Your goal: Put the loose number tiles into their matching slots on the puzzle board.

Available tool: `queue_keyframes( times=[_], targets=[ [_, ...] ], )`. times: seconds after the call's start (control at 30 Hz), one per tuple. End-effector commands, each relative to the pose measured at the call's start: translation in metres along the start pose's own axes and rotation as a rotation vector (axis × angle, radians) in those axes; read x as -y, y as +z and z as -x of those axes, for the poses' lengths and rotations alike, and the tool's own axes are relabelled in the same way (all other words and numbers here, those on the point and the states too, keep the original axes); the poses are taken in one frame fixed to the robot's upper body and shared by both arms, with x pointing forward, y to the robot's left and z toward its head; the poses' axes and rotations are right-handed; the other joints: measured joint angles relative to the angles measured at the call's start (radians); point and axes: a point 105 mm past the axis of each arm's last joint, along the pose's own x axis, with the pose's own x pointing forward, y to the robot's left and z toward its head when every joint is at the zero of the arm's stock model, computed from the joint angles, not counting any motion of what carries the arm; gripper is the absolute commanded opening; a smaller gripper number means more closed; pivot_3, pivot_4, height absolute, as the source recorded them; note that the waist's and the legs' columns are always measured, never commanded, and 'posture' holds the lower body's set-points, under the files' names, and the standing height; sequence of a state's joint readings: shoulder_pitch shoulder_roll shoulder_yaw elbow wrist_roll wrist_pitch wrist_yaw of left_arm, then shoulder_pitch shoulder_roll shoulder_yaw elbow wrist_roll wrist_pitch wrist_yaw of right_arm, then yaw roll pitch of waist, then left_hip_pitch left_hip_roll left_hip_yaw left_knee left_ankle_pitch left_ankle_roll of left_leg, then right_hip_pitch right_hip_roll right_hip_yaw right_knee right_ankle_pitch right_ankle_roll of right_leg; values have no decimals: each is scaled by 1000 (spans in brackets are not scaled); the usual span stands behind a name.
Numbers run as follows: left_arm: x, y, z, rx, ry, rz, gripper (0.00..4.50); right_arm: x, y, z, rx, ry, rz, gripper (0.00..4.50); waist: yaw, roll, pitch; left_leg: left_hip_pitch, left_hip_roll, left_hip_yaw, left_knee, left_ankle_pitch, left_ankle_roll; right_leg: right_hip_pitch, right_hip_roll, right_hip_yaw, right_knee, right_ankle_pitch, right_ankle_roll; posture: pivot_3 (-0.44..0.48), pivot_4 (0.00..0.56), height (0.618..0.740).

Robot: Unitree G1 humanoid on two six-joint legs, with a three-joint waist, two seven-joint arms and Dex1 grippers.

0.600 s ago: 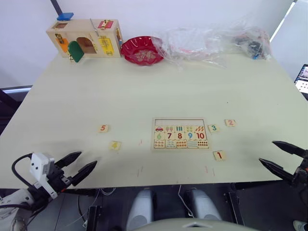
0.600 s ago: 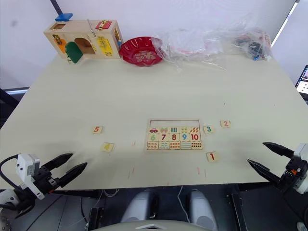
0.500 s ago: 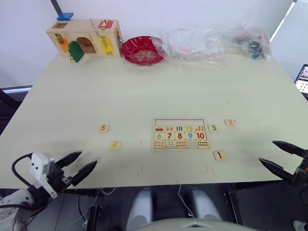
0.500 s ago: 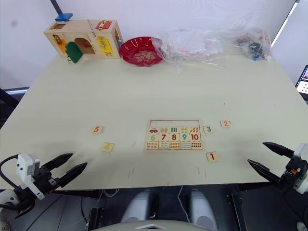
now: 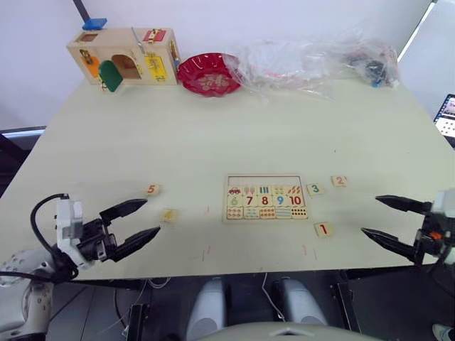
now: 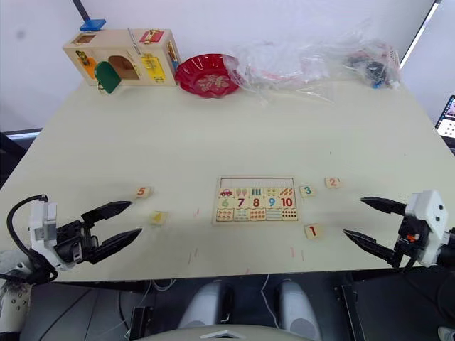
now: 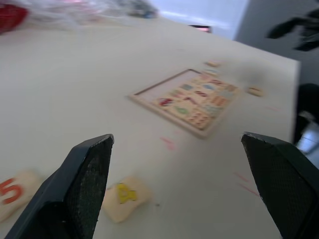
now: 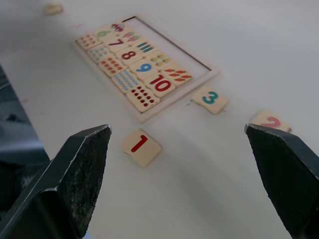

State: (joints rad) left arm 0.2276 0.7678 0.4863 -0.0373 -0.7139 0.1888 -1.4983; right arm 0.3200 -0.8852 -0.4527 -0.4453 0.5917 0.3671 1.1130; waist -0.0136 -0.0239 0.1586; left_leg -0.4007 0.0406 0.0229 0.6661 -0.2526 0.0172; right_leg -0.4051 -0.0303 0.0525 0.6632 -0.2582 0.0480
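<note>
Your right gripper [image 6: 375, 224], jaws spread and empty, has the small pale-wood tile printed with a red 1 [image 6: 311, 231] just ahead toward the rimmed pale-wood puzzle board [image 6: 256, 200]. Your left gripper [image 6: 119, 224] is equally spread, nearest the yellow 4 tile [image 6: 158, 218]. The board's empty far row of bare slots [image 6: 256, 182] lies beyond.

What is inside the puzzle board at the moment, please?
The puzzle board holds pictures, the numerals 6 to 10 and dot squares. Its far row is bare wood. Tiles 1, 2, 3, 4 and 5 lie outside it on the table.
</note>
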Motion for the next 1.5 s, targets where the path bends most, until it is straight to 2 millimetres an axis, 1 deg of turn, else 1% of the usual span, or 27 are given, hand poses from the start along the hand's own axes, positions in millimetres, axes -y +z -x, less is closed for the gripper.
queue_keyframes(
  times=[0.03, 0.13, 0.2, 0.3, 0.4, 0.6, 0.9, 1.17, 1.2, 1.27, 1.47, 1.5],
  targets=[
    [6, 10, 5, 0, -140, -10, 4344, -13, 13, -13, -42, 145, 76, 4500, 0, 1, 0, 0, 1, -1, 0, 0, 0, 0, 0, 0, 0, 0, 0, 0, 150, 740],
    [4, 7, 5, -8, -150, -26, 4344, -14, 7, -25, -116, 235, 111, 4500, -1, 0, 1, 0, 1, -1, 0, 0, 0, 0, -2, 1, -1, 0, 0, 0, 150, 740],
    [2, 6, 7, 10, -142, -48, 4344, -10, 6, -35, -133, 274, 128, 4500, -2, -1, 1, -1, 1, 0, 0, 0, 1, 0, -2, 1, -1, 1, -2, 0, 150, 740],
    [1, 6, 14, 35, -117, -85, 4344, -4, -3, -43, -190, 312, 163, 4500, 0, -2, 2, -1, 1, -1, 0, 0, 1, 0, -2, 0, -1, 1, -2, 0, 150, 740],
    [0, 1, 21, 21, -100, -95, 4344, 1, -9, -47, -215, 326, 186, 4500, 3, -1, 3, -1, 1, -1, 0, 0, 1, 0, -2, -1, -1, 1, -2, 0, 150, 740],
    [0, -9, 32, -18, -65, -93, 4344, 6, -9, -52, -189, 342, 178, 4500, 1, 0, 4, -1, 1, -1, 0, 0, 1, 0, -3, 0, -1, 1, -2, 0, 150, 740],
    [-4, -8, 34, -21, -58, -111, 4344, 10, -18, -55, -206, 374, 189, 4500, 2, 0, 4, -1, 1, 0, 0, 0, 1, 0, -2, 0, -1, 1, -2, 0, 150, 740],
    [-5, -6, 27, -16, -83, -110, 4344, 8, -28, -66, -215, 421, 217, 4500, 1, 0, 4, -1, 1, 0, 0, 0, 1, 0, -2, 0, 0, 1, -2, 0, 150, 740],
    [-5, -6, 26, -17, -86, -109, 4441, 8, -29, -67, -218, 423, 224, 4252, 1, 1, 4, -1, 1, 0, 0, 0, 1, 0, -2, 0, 0, 1, -2, 0, 150, 740],
    [-5, -5, 26, -18, -90, -110, 4500, 9, -31, -68, -226, 431, 240, 3920, 1, 1, 4, -1, 1, 0, 0, 0, 1, 0, -2, 0, 0, 1, -2, 0, 150, 740],
    [-7, -4, 23, -22, -101, -112, 4500, 12, -37, -69, -266, 457, 260, 3920, 1, 1, 4, -1, 1, 1, 0, 0, 1, 0, -1, -1, 0, 1, -2, 0, 150, 740],
    [-7, -4, 22, -21, -103, -113, 4500, 12, -38, -70, -265, 458, 261, 3662, 1, 1, 4, -1, 1, 1, 0, 0, 1, 0, -1, 0, 0, 1, -2, 0, 150, 740]
  ],
)
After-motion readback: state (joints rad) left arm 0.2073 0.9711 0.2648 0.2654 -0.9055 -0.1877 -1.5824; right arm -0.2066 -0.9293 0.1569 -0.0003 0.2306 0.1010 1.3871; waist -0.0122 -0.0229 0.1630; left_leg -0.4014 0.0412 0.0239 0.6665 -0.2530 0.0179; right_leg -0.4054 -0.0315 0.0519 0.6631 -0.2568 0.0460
